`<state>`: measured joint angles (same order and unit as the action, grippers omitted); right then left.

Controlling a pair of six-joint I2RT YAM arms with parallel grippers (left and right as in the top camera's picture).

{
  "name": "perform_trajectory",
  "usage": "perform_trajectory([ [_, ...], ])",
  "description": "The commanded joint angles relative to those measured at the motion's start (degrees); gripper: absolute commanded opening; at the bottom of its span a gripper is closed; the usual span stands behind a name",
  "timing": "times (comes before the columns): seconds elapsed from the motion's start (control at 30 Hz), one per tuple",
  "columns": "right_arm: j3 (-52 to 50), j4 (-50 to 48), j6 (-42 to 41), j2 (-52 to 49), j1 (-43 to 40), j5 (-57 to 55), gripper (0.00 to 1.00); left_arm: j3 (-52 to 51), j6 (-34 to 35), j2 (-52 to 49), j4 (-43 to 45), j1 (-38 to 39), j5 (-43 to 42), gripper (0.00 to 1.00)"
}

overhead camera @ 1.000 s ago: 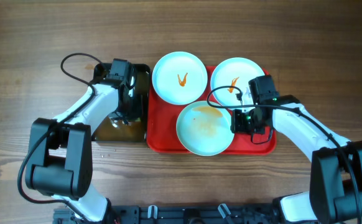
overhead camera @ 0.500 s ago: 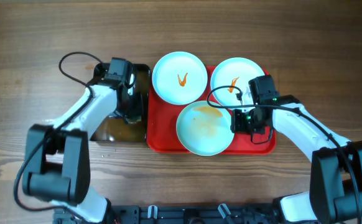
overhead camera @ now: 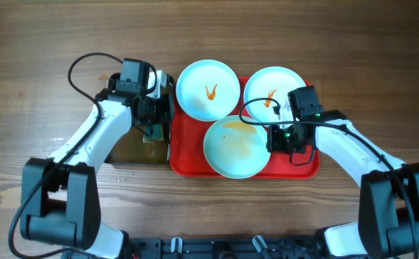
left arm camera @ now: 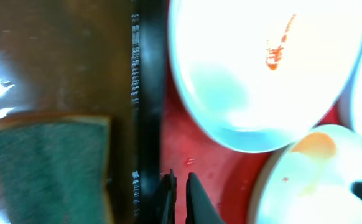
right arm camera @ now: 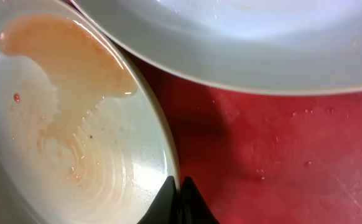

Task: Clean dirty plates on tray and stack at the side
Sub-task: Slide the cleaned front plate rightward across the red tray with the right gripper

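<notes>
No readable text, label, brand, number or sign in any view. Only marks: orange sauce squiggles on plates (overhead camera: pixel 208 88), not lettering. Arm casings in overhead view too small to make out any print. Wrist views blurred, nothing legible there.

- Desk (overhead camera: pixel 51 36): brown wood with a clear grain, matt.
- Tray (overhead camera: pixel 307 170): red plastic, finely textured, with a dull sheen and a few wet droplets.
- Smeared plate (overhead camera: pixel 236 150), at 6 o'clock on the tray: smooth, glossy, pale, under a thin watery orange film.
- Plate at 11 o'clock (overhead camera: pixel 207 88) and plate at 1 o'clock (overhead camera: pixel 274 86): the same smooth gloss.
- Sponge (left arm camera: pixel 44 168): rough green scouring face on a yellowish foam layer.
- Black tray (left arm camera: pixel 147 93): smooth plastic rim; its brown water (left arm camera: pixel 56 56) shines.
</notes>
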<state>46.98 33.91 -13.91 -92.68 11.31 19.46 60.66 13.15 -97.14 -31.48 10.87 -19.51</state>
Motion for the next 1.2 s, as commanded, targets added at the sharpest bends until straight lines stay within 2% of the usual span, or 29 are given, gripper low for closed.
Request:
perform_trajectory([
  [0.0,0.20,-2.27,3.06,-0.42,0.11,-0.28,0.04,0.52,-0.04,1.25,0.42,0.31,-4.70,0.05],
  [0.13,0.20,0.87,2.23,3.74,0.09,2.64,0.04,0.52,-0.07,1.25,0.17,0.31,-4.68,0.06],
  [0.3,0.20,0.33,1.38,15.98,0.09,-2.40,0.04,0.52,-0.07,1.25,0.00,0.31,-4.46,0.06],
  [0.4,0.20,-0.50,1.49,18.78,0.09,-2.97,0.04,0.52,-0.07,1.25,0.00,0.31,-4.46,0.06],
  [0.7,0.20,-0.02,-1.81,14.95,0.09,-2.49,0.04,0.50,-0.07,1.25,-0.02,0.31,-4.46,0.07],
  [0.9,0.20,4.33,-4.68,10.05,0.09,7.56,0.04,0.50,-0.09,1.25,0.00,0.31,-4.46,0.07],
  [1.03,0.24,4.74,-8.57,9.86,0.09,-5.57,0.04,0.50,-0.07,1.25,-0.28,0.31,-4.46,0.07],
  [1.17,1.55,7.56,-5.97,9.99,0.09,-7.10,0.04,0.50,-0.09,1.25,-0.63,0.31,-4.46,0.07],
])
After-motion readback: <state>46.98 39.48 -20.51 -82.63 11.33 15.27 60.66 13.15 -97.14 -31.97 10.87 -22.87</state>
